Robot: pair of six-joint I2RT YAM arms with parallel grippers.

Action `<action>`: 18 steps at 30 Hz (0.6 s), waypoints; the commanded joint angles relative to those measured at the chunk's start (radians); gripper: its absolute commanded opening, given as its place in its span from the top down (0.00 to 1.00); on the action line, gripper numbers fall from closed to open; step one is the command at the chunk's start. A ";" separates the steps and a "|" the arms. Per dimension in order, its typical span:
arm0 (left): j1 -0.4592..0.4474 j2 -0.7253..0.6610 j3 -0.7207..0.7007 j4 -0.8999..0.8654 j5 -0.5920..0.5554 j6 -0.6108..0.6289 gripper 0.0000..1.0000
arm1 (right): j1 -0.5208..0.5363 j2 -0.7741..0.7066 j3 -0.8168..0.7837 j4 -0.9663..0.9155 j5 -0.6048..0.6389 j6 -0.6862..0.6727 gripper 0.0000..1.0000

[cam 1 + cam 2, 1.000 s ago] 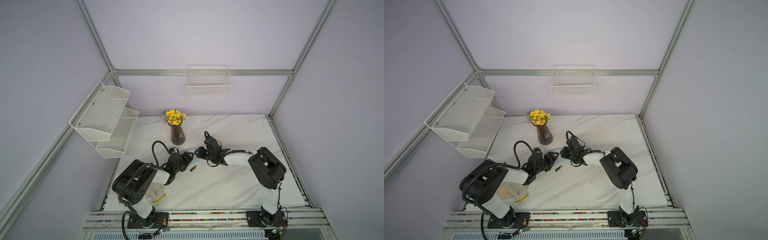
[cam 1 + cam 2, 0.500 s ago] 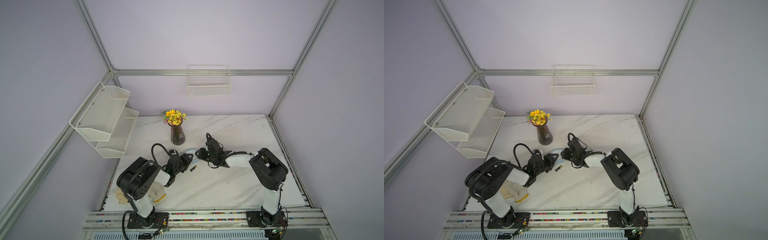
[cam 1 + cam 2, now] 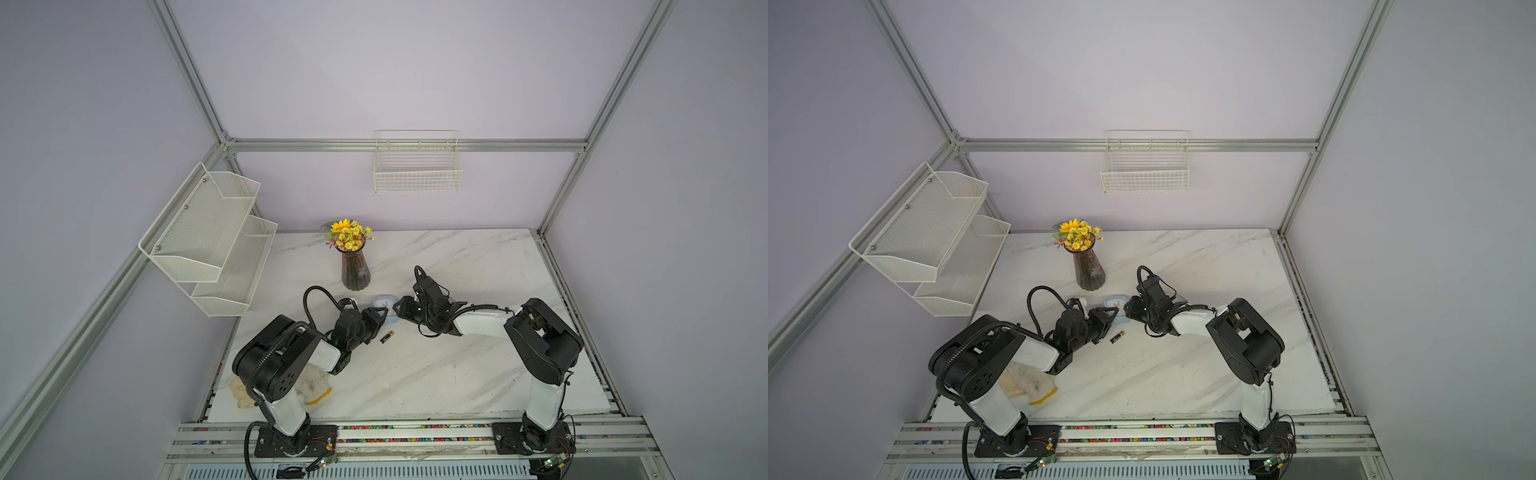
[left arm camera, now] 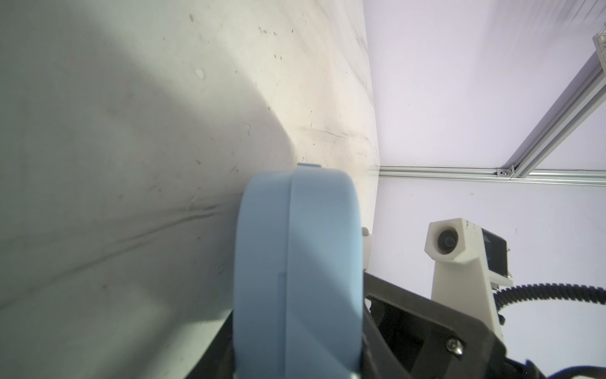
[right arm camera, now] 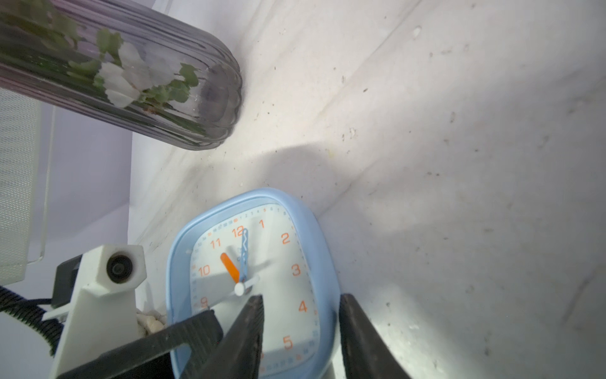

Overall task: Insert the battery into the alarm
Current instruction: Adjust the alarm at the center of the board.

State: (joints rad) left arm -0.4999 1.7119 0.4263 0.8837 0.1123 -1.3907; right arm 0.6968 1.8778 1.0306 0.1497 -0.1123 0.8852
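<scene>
In both top views, finding the battery [image 3: 387, 337] [image 3: 1117, 337] lying on the marble table [image 3: 457, 374] mid-frame, long axis running lower left to upper right, just below the alarm clock [image 3: 382, 302], left gripper [image 3: 382, 312] and right gripper [image 3: 397, 307] flanking it. Left wrist view: seeing the clock [image 4: 295, 262] edge-on, left grip unclear. Right wrist view: catching the right gripper [image 5: 301, 297] clamping the clock, 12 pointing up-frame.

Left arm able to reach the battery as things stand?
Likely yes. The battery lies bare on the table right beside the left tool, nothing covering it. Catch: that tool is up against the clock, which the right tool grips, so it would have to back off first.
</scene>
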 commanded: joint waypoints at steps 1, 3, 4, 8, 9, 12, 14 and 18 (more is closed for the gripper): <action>-0.005 -0.041 0.000 -0.017 -0.017 0.042 0.66 | 0.004 -0.056 -0.023 -0.050 0.070 -0.006 0.57; -0.006 -0.066 0.003 -0.053 -0.025 0.063 0.68 | 0.004 -0.076 -0.028 -0.072 0.114 -0.015 0.56; -0.010 -0.084 0.007 -0.080 -0.034 0.077 0.69 | 0.004 -0.084 -0.028 -0.085 0.135 -0.023 0.56; -0.040 -0.174 0.048 -0.244 -0.094 0.165 0.72 | 0.003 -0.108 -0.029 -0.143 0.224 -0.041 0.55; -0.053 -0.203 0.066 -0.305 -0.119 0.199 0.72 | 0.001 -0.114 -0.034 -0.154 0.240 -0.041 0.55; -0.096 -0.284 0.120 -0.475 -0.213 0.301 0.73 | -0.008 -0.124 -0.054 -0.156 0.251 -0.040 0.55; -0.131 -0.345 0.161 -0.578 -0.282 0.367 0.73 | -0.013 -0.125 -0.062 -0.160 0.255 -0.036 0.56; -0.208 -0.394 0.247 -0.756 -0.417 0.513 0.73 | -0.036 -0.121 -0.066 -0.193 0.270 -0.025 0.58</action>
State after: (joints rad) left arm -0.6693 1.3582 0.6086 0.2752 -0.1528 -1.0389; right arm 0.6804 1.7706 0.9745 0.0006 0.1131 0.8513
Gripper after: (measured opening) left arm 0.406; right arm 0.420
